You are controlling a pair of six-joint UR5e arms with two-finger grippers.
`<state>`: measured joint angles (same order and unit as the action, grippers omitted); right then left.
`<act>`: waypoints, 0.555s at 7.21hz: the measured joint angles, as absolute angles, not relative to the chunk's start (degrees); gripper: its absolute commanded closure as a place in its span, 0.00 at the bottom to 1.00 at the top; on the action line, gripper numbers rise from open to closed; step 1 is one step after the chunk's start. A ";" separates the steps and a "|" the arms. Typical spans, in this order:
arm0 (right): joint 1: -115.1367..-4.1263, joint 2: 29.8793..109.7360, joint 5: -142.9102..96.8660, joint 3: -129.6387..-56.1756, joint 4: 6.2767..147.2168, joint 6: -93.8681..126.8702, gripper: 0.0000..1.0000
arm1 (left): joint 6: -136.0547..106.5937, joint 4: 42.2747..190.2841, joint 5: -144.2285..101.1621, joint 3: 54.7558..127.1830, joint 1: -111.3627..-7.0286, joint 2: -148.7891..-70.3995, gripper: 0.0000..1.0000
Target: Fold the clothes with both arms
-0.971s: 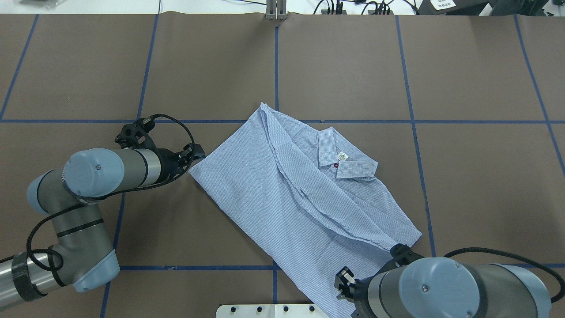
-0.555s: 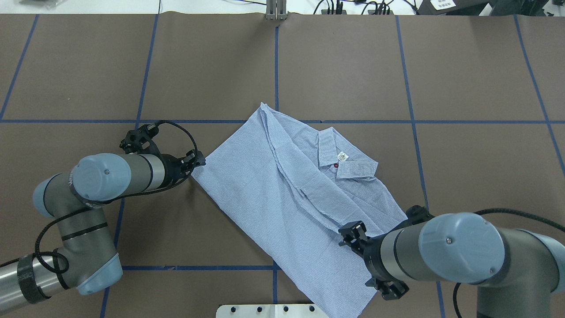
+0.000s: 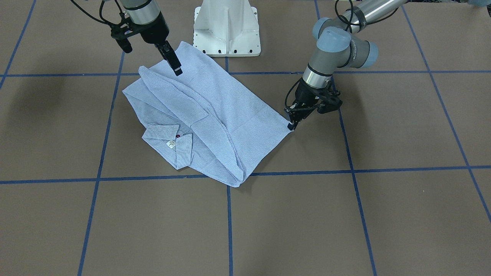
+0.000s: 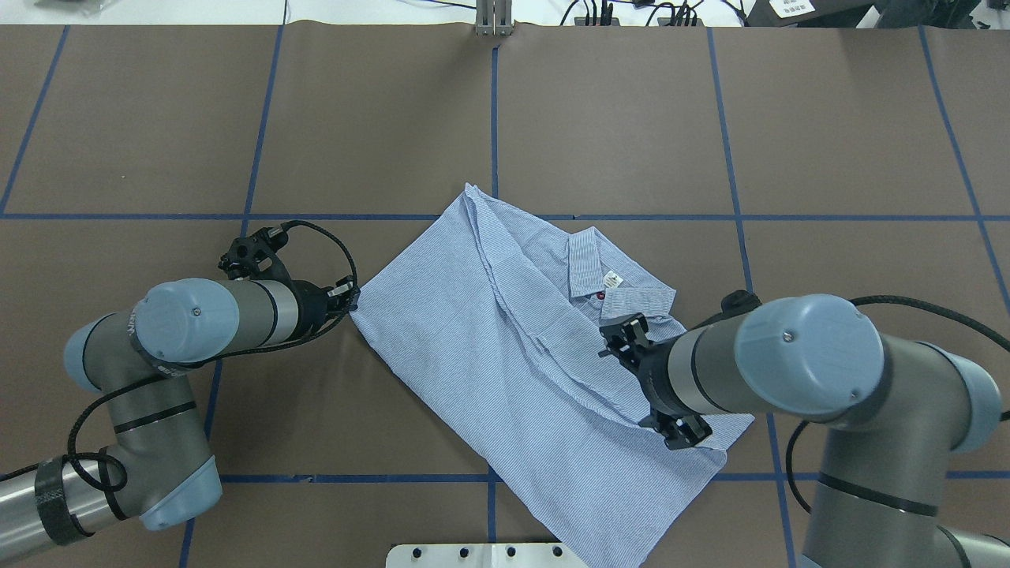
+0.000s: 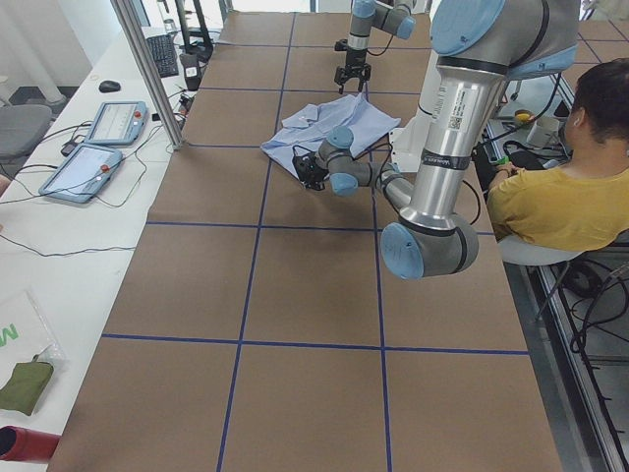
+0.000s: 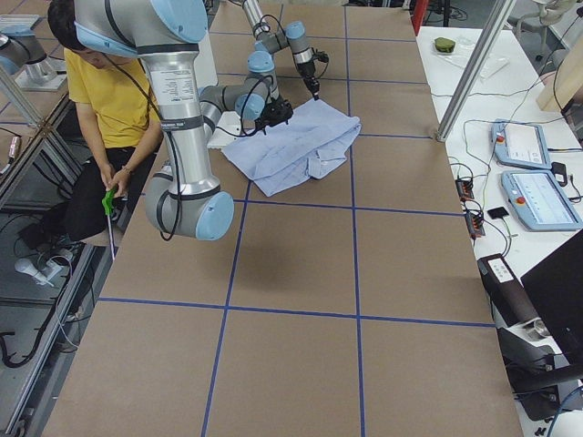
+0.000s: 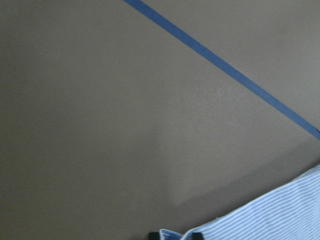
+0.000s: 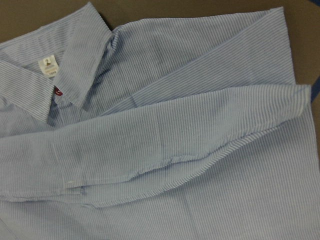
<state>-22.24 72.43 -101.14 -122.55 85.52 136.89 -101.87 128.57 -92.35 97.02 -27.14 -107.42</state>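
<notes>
Left fingers (image 3: 294, 119) at finely striped shirt (image 3: 230, 109) corner

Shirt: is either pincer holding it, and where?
Left pincer pinches the shirt by its corner nearest that arm; right pincer, above the shirt, holds nothing.

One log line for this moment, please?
shirt flat, partly folded | left gripper at shirt corner | right gripper over shirt, grip unclear

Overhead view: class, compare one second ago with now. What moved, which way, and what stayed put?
The right gripper travelled away from the robot, from the near hem of the shirt to over the cloth. The left gripper edged slightly toward the robot, beside the shirt's corner. The shirt barely shifted; no grasp or release is visible.
</notes>
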 measured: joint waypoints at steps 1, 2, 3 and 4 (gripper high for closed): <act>-23.46 69.35 -100.57 -119.15 85.36 136.00 0.00 | -100.82 128.54 -92.64 96.92 -27.13 -108.32 1.00; -24.11 67.66 -98.86 -117.38 85.23 135.11 0.00 | -97.90 128.51 -92.61 96.35 -27.85 -109.30 1.00; -24.06 66.53 -95.40 -116.28 85.14 134.21 0.00 | -93.87 128.54 -92.61 94.92 -30.03 -110.51 1.00; -23.58 65.23 -91.81 -115.09 85.10 133.40 0.00 | -91.10 128.73 -92.70 91.73 -32.61 -112.94 1.00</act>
